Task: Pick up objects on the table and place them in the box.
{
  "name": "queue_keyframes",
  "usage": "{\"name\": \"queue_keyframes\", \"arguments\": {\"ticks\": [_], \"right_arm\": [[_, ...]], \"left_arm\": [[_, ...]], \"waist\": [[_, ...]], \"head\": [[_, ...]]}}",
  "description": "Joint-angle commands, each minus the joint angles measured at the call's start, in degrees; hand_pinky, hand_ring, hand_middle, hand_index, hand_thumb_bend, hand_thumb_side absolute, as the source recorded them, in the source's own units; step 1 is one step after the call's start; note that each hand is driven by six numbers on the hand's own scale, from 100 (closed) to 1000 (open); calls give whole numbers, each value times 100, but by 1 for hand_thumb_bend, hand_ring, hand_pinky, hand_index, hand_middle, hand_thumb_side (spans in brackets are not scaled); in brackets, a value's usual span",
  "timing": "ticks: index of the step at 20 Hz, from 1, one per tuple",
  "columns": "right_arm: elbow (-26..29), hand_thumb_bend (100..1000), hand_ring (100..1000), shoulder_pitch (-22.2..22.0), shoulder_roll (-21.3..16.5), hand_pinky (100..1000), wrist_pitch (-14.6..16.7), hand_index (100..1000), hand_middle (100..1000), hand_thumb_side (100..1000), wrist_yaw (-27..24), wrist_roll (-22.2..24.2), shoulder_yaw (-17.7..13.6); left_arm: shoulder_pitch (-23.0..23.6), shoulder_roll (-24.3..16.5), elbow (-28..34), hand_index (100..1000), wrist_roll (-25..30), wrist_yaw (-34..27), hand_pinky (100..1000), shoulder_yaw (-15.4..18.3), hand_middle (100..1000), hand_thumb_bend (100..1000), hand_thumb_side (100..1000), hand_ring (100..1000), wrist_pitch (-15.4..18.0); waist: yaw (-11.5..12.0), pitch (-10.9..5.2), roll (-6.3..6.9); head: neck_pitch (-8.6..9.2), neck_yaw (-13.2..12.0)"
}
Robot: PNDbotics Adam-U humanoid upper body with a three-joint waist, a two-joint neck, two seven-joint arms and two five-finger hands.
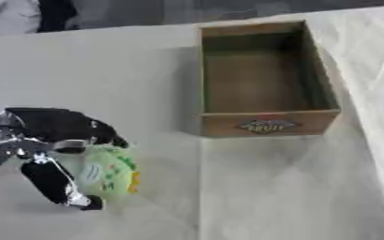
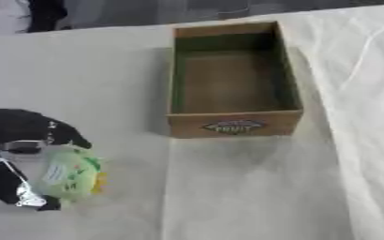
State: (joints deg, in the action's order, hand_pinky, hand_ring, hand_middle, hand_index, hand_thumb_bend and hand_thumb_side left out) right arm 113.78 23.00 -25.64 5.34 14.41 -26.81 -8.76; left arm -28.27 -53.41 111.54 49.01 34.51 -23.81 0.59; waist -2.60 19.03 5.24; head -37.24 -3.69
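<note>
Left hand (image 1: 52,140) is at the lower-left of the surface (image 1: 269,187), fingers above and thumb below curled round a small pale-green object (image 1: 109,172) — roundish, w/ a white label patch, small red/green specks and a yellow-orange bit on its right edge; can't tell exactly what it is, prob. a soft toy or a squishy packet. Whether it's lifted or resting on the cloth can't be told from either view. Right hand isn't in sight. The wooden box (image 1: 269,125) sits up and to the right, well apart from the hand, open top, printed label on its near wall, inside looks empty. Handling, as a guess: object looks light and somewhat soft, rounded w/ no handle or edge to hook, so it could roll or squirm out if pinched near one end. Surface finish looks matte rather than glossy, so prob. not very slippery. Doesn't look fragile, so a drop into the box shouldn't hurt it. Best hold is across the middle, widest part, fingers on one side and thumb opposite — about where the hand has it now. Cloth-covered surface has folds at right, nothing else on it that I can see.
</note>
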Motion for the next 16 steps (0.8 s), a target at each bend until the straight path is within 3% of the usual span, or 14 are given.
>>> {"name": "queue_keyframes", "arguments": {"ticks": [1, 11, 16], "right_arm": [[81, 100, 845, 64, -83, 800, 19, 762, 635, 1000, -43, -5, -21], [81, 100, 841, 73, -67, 800, 40, 757, 630, 1000, -69, -20, -24], [81, 100, 838, 67, -59, 800, 48, 755, 624, 1000, -85, -21, -23]], "left_arm": [[-36, -101, -84, 966, 18, 122, 702, 13, 843, 465, 565, 863, 33], [-77, 9, -547, 984, 138, 462, 728, -174, 890, 450, 548, 891, 264], [-83, 27, -672, 991, 146, 762, 740, -216, 909, 393, 559, 908, 457]], "waist": [[-5, -93, -10], [-28, -86, -17], [-28, -87, -16]], "head": [[57, -21], [97, -48], [99, -56]]}}
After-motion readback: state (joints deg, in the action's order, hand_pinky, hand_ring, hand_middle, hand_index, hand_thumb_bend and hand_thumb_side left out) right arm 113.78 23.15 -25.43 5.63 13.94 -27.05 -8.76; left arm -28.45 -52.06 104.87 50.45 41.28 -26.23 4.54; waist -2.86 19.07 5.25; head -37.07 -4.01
